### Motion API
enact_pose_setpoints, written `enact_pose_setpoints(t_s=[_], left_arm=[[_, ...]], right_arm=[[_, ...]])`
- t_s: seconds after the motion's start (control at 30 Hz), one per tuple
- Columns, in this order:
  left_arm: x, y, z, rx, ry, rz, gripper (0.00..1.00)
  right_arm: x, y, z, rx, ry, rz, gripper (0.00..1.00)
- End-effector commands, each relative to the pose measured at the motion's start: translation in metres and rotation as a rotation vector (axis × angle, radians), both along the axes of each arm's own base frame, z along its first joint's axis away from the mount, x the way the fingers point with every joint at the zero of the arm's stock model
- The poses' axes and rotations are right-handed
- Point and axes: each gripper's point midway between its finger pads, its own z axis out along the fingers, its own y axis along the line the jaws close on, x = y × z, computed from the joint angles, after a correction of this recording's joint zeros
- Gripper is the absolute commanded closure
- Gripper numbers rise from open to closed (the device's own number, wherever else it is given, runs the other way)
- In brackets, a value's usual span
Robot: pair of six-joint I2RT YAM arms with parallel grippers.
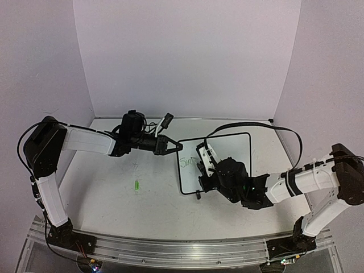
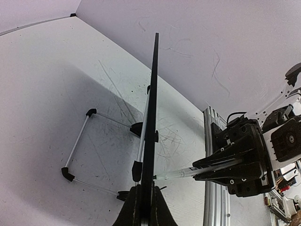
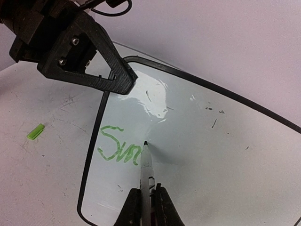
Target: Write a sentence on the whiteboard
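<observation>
**White tabletop, board braced, opening letters down**

Scuffed white tabletop and plain pale walls surround the work. The small glossy whiteboard [image 1: 236, 149] with a thin black frame and rounded corners sits right of centre on the table, between the two arms. In the left wrist view it appears edge-on [image 2: 153, 94], with a thin rod stand with black end pieces [image 2: 76, 141] behind it.

Of the sentence [image 3: 117, 148], only a start shows: thin green cursive reading about "Sm", perhaps a third letter, at the board's left edge [image 1: 186, 162]. The rest of the board's width is blank apart from small dark flecks, so by this judgement the task is early, with most of the line left to write.

The left arm reaches in from the left, and the left gripper [image 1: 177, 146] is clamped on the board's upper-left frame, one finger either side of the edge [image 2: 143, 207]. The right arm folds in from the right, low over the board. The right gripper [image 3: 146, 202] is closed around a slim pale marker [image 3: 146, 165], whose dark tip sits at or just off the surface, right of the last green stroke.

A small bright green piece [image 1: 136, 185] lies on the table left of the board, well apart from it; what it is cannot be told.
</observation>
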Motion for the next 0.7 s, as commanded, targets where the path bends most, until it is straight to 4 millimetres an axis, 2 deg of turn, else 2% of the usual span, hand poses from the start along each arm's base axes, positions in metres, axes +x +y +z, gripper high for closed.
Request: enact_pose_setpoints(t_s=[0.0, 0.2, 0.37, 0.53, 0.67], left_arm=[[-0.011, 0.000, 0.013, -0.011, -0.012, -0.019, 1.00], [-0.011, 0.000, 0.013, -0.010, -0.011, -0.021, 1.00], [-0.011, 0.000, 0.012, -0.009, -0.010, -0.020, 1.00], [-0.010, 0.000, 0.010, -0.006, -0.010, -0.018, 1.00], [-0.010, -0.001, 0.009, -0.005, -0.007, -0.019, 1.00]], right_arm=[[0.010, 0.003, 0.015, 0.034, -0.030, -0.043, 1.00], [0.012, 0.000, 0.008, 0.009, -0.019, -0.072, 1.00], [0.001, -0.007, 0.025, 0.073, -0.030, -0.025, 1.00], [-0.004, -0.007, 0.014, 0.055, -0.008, 0.006, 1.00], [-0.003, -0.001, 0.015, 0.057, -0.006, 0.012, 1.00]])
